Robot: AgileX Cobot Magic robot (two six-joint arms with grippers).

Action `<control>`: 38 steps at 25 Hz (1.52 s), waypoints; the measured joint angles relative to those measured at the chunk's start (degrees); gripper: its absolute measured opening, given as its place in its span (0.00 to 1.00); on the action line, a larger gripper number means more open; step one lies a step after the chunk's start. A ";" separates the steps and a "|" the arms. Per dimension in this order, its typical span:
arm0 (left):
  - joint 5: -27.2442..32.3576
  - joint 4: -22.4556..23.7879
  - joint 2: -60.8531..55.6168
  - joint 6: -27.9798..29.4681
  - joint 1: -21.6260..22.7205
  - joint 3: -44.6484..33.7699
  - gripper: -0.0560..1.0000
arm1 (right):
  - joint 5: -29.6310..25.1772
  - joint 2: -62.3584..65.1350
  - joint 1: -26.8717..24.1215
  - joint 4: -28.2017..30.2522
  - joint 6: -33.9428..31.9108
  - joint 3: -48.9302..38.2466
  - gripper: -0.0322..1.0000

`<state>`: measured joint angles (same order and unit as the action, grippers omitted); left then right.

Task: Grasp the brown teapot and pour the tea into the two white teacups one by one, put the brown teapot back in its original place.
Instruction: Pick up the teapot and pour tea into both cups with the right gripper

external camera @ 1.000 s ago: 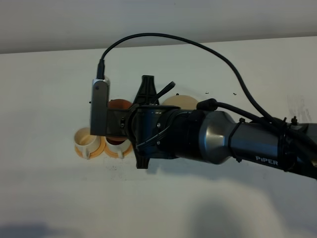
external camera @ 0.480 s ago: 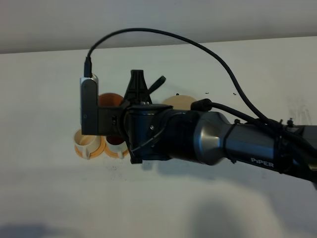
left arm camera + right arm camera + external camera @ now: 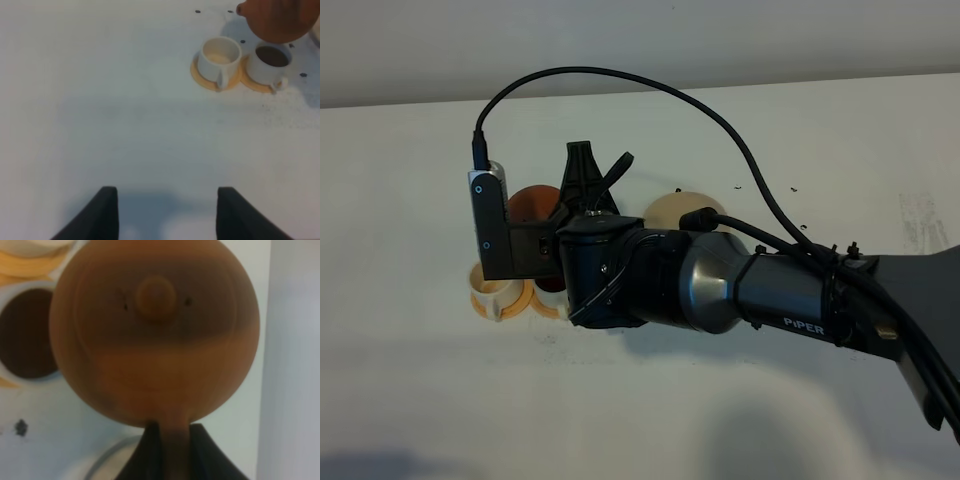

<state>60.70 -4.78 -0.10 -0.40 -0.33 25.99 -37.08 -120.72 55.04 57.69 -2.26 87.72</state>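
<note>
brown teapot [image 3: 155,335] hangs by filled teacup [image 3: 270,63]; arm [image 3: 720,290] overlaps coaster [image 3: 678,208].

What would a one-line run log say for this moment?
right gripper: shut on brown teapot | left gripper: open | one teacup: filled | other teacup: empty

Item: one white table [image 3: 420,400], plain and matte, which filled most of every view, with a band of pale grey wall [image 3: 720,40] beyond the table's far edge. On the table lay a few small dark specks [image 3: 790,187] towards its far edge, a fine scatter of dark grit [image 3: 545,335] nearer its middle, and a faint grey smudge [image 3: 920,212] towards its right side in the high view. Soft shadows [image 3: 760,440] darkened the table's near part.
</note>
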 joint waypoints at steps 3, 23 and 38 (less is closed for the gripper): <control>0.00 0.00 0.00 0.00 0.00 0.00 0.47 | 0.72 0.00 0.00 1.15 0.00 0.00 0.14; 0.00 0.00 0.00 0.00 0.00 0.00 0.47 | -0.64 -1.35 0.85 5.93 1.94 0.07 0.14; 0.00 0.00 0.00 0.06 0.00 0.00 0.47 | -1.94 -1.95 1.59 7.12 4.69 0.07 0.14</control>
<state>60.70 -4.78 -0.10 -0.34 -0.33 25.99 -39.02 -122.67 56.62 64.80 2.43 87.79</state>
